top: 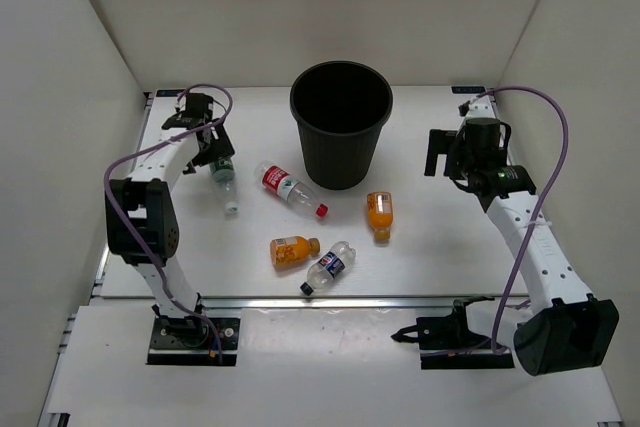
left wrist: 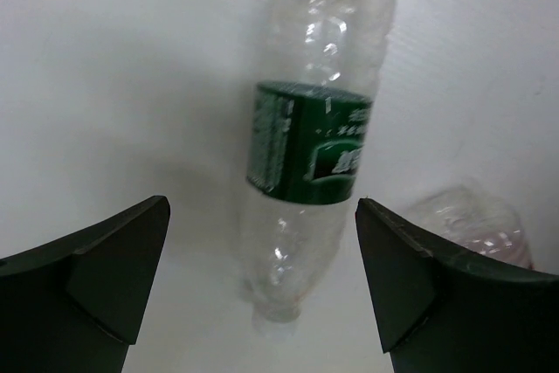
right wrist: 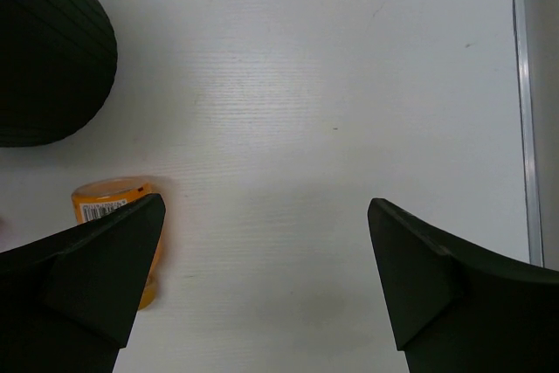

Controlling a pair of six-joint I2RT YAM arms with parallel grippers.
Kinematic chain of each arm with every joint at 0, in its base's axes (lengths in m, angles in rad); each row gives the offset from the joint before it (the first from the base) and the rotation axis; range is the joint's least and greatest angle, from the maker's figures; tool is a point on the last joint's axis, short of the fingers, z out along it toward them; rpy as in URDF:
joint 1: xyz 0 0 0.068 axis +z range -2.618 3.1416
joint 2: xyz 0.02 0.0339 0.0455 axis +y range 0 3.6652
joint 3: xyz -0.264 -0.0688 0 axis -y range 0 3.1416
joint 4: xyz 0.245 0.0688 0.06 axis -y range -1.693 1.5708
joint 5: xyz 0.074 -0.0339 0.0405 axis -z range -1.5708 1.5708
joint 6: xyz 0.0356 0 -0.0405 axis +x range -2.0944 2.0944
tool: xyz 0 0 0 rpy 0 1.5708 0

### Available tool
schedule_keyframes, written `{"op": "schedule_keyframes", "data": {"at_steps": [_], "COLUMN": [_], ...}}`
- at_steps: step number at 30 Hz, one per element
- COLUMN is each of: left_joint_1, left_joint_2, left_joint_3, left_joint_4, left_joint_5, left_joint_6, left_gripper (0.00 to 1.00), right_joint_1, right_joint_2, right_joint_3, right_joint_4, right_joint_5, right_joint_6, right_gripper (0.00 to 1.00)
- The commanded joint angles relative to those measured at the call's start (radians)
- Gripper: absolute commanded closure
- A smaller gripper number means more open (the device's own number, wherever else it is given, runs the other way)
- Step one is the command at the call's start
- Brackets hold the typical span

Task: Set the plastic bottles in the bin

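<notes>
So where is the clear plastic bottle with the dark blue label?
In the top view the blue-labelled bottle lies centre front, just right of a stubby orange bottle, the round black bin farther back.

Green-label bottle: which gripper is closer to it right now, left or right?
Left. The left gripper hovers open directly over the green-label bottle, fingers on either side of it. The right gripper sits across the table, beyond the bin, near an orange bottle.

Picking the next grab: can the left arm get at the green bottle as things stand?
Probably yes. The left tool hangs open directly above the green bottle, which lies flat on the table with nothing over it. The red bottle lies off to one side, apart.
</notes>
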Motion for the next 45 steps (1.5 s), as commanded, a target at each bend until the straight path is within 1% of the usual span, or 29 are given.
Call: {"op": "schedule_keyframes", "data": {"at_steps": [1, 3, 5, 8, 11, 13, 14, 16, 17, 18, 20, 22, 25, 26, 28, 29, 30, 31, 32, 33, 35, 36, 39, 40, 41, 42, 43, 44, 45], "left_joint_1": [-0.017, -0.015, 0.002, 0.022, 0.020, 0.008, 0.002, 0.005, -0.001, 0.002, 0.000, -0.010, -0.055, -0.076, -0.173, -0.205, -0.269, -0.329, -0.363, -0.401, -0.458, -0.466, -0.480, -0.487, -0.492, -0.503, -0.504, -0.507, -0.506], "left_joint_2": [0.006, 0.048, 0.094, 0.157, 0.194, 0.213, 0.215, 0.215, 0.211, 0.192, 0.140, 0.051, -0.074, -0.098, -0.170, -0.200, -0.211, -0.234, -0.245, -0.250, -0.209, -0.178, -0.084, -0.067, -0.019, 0.034, 0.064, 0.110, 0.124], "left_joint_3": [0.061, 0.076, 0.098, 0.112, 0.092, 0.081, 0.087, 0.119, 0.127, 0.144, 0.161, 0.162, 0.208, 0.249, 0.328, 0.380, 0.395, 0.420, 0.431, 0.439, 0.503, 0.547, 0.584, 0.592, 0.630, 0.688, 0.725, 0.769, 0.778], "left_joint_4": [0.107, 0.116, 0.110, 0.101, 0.098, 0.104, 0.101, 0.072, 0.059, 0.046, 0.030, 0.028, 0.015, 0.003, 0.009, 0.030, 0.089, 0.161, 0.200, 0.281, 0.334, 0.343, 0.425, 0.461, 0.467, 0.472, 0.457, 0.455, 0.463], "left_joint_5": [0.049, 0.064, 0.062, 0.113, 0.116, 0.093, 0.090, 0.070, 0.069, 0.062, 0.017, -0.032, -0.082, -0.089, -0.157, -0.202, -0.226, -0.241, -0.226, -0.220, -0.179, -0.147, -0.076, -0.053, -0.057, -0.050, -0.051, -0.022, 0.007], "left_joint_6": [0.025, 0.025, 0.016, 0.028, 0.022, 0.028, 0.022, 0.019, 0.029, 0.031, 0.046, 0.055, 0.081, 0.086, 0.101, 0.121, 0.132, 0.172, 0.213, 0.225, 0.213, 0.181, 0.126, 0.129, 0.109, 0.107, 0.112, 0.098, 0.075], "left_gripper": [0.01, 0.02, 0.01, 0.01, 0.02, 0.02, 0.03, 0.24, 0.42, 0.50, 0.61, 0.63, 0.61, 0.62, 0.60, 0.56, 0.53, 0.47, 0.44, 0.42, 0.42, 0.42, 0.43, 0.44, 0.43, 0.40, 0.33, 0.33, 0.32], "right_joint_1": [-0.033, -0.044, -0.064, -0.080, -0.084, -0.077, -0.064, -0.060, -0.052, -0.053, -0.041, -0.011, 0.031, 0.038, 0.046, 0.046, 0.042, 0.048, 0.040, 0.048, 0.069, 0.077, 0.104, 0.115, 0.126, 0.146, 0.150, 0.172, 0.186], "right_joint_2": [-0.019, -0.032, -0.045, -0.070, -0.096, -0.110, -0.115, -0.139, -0.148, -0.154, -0.159, -0.165, -0.168, -0.174, -0.171, -0.180, -0.184, -0.190, -0.190, -0.194, -0.196, -0.191, -0.178, -0.174, -0.170, -0.161, -0.156, -0.144, -0.122], "right_joint_3": [-0.034, -0.043, -0.068, -0.082, -0.091, -0.091, -0.096, -0.106, -0.117, -0.123, -0.139, -0.183, -0.217, -0.221, -0.243, -0.248, -0.261, -0.270, -0.272, -0.287, -0.301, -0.307, -0.304, -0.301, -0.301, -0.304, -0.298, -0.297, -0.294], "right_joint_4": [0.045, 0.046, 0.037, 0.040, 0.023, 0.005, -0.001, -0.001, -0.001, -0.012, -0.015, -0.018, -0.014, -0.014, -0.023, -0.014, -0.011, -0.010, -0.012, -0.004, -0.004, -0.006, -0.009, -0.003, 0.005, 0.012, 0.017, 0.028, 0.026], "right_joint_5": [-0.029, -0.031, -0.045, -0.069, -0.056, -0.039, -0.025, -0.023, -0.029, -0.035, -0.039, -0.038, -0.029, -0.031, -0.034, -0.031, -0.043, -0.061, -0.068, -0.083, -0.086, -0.075, -0.080, -0.094, -0.092, -0.097, -0.100, -0.089, -0.092], "right_joint_6": [0.027, 0.041, 0.053, 0.070, 0.082, 0.087, 0.088, 0.102, 0.114, 0.110, 0.128, 0.130, 0.150, 0.162, 0.182, 0.183, 0.188, 0.189, 0.199, 0.197, 0.202, 0.202, 0.209, 0.211, 0.215, 0.219, 0.223, 0.229, 0.225], "right_gripper": [0.01, 0.00, 0.01, 0.01, 0.00, 0.01, 0.01, 0.01, 0.01, 0.01, 0.00, 0.01, 0.01, 0.01, 0.01, 0.01, 0.01, 0.01, 0.01, 0.01, 0.00, 0.00, 0.01, 0.01, 0.01, 0.01, 0.01, 0.01, 0.01]}}
